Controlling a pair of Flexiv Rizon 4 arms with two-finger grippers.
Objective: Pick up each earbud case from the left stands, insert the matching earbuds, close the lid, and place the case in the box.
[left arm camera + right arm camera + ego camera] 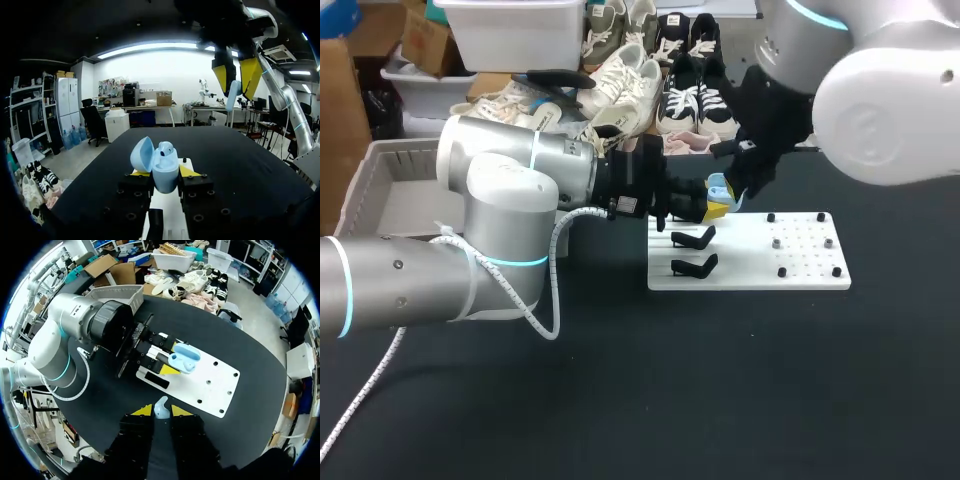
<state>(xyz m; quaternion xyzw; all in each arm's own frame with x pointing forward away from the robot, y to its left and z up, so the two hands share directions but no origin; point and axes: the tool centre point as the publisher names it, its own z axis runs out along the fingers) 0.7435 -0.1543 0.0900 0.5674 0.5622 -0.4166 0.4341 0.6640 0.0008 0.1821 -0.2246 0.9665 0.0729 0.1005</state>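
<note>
Earbud case, lid open, holds one earbud.

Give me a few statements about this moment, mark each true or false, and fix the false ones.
1. The left jaws grip the earbud case, and its lid is open. True.
2. The right jaws are empty. False: they are shut on a light blue earbud, above the earbud case.
3. The earbud case already lies in the grey box. False: the left jaws hold it up by the white board, well away from the grey box.
4. Two black stands on the white board have nothing on them. True.
</note>
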